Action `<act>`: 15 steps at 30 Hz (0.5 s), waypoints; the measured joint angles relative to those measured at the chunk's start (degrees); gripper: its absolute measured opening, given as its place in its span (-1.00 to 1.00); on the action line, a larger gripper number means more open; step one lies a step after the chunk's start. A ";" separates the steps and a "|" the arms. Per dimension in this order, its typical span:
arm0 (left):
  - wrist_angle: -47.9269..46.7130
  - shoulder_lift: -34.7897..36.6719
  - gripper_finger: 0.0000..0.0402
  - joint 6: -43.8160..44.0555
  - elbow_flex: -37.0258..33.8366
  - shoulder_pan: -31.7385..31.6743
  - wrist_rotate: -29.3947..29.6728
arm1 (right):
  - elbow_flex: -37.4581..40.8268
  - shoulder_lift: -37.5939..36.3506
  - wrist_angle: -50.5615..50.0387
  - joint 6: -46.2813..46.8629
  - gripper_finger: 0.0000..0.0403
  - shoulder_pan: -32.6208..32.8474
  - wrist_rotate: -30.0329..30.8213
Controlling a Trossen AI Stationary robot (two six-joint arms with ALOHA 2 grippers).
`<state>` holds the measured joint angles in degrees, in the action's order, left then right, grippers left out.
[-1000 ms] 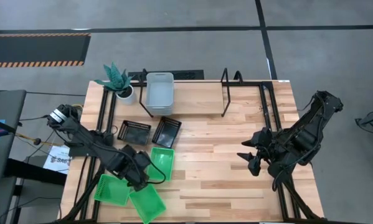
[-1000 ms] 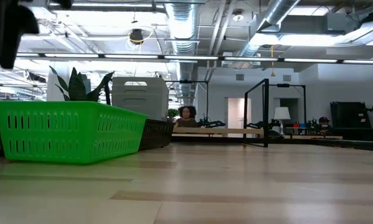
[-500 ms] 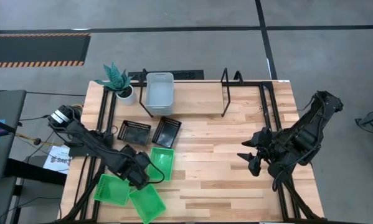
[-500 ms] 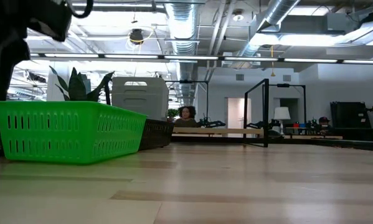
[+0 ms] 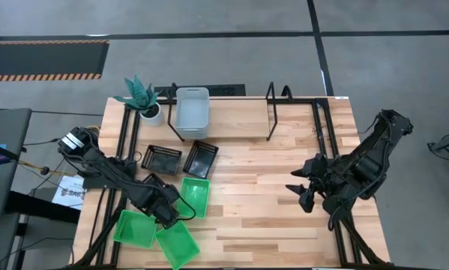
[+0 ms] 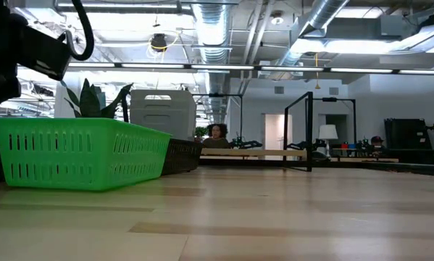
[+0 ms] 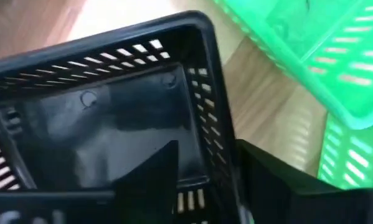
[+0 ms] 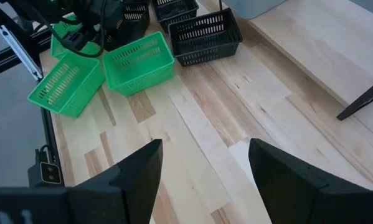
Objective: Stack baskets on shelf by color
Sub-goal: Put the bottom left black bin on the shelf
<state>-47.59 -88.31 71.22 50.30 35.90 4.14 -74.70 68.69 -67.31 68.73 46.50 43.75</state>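
- High view: the left gripper [image 5: 166, 212] is low at the table's front left, among three green baskets: one [image 5: 196, 196] just right of it, one [image 5: 134, 228] at the front-left corner, one [image 5: 178, 244] at the front edge.
- Left wrist view: the left fingers [image 7: 152, 177] straddle one wall of a black basket [image 7: 99, 118], one finger inside and one outside; whether they are clamped tight on it I cannot tell.
- Two more black baskets [image 5: 162, 159] [image 5: 201, 158] sit side by side behind the green ones.
- A grey-white basket [image 5: 192, 109] sits on the shelf [image 5: 231, 112] at the table's back, towards its left end; a potted plant [image 5: 142, 98] stands left of it.
- The right gripper [image 5: 299, 191] waits above the table's right side, well apart from the baskets, jaws spread and holding nothing.
- Low view: a green basket [image 6: 79, 152] fills the left foreground; a person [image 6: 218, 135] shows far behind.
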 joint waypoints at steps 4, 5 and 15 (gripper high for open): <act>0.29 0.00 -0.76 0.36 0.00 0.00 0.39 | 0.00 0.00 -0.17 -0.28 0.31 0.00 0.00; 0.43 0.00 -0.87 0.55 0.00 -0.03 0.31 | 0.00 0.00 -0.17 -0.37 0.31 0.00 0.00; -2.26 0.17 -0.99 -3.11 8.77 -1.84 -4.41 | 0.00 0.00 -0.22 -0.37 0.31 -0.02 0.00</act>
<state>-49.85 -88.14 68.11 59.07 34.06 -0.27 -74.70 68.69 -67.53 68.36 46.48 43.75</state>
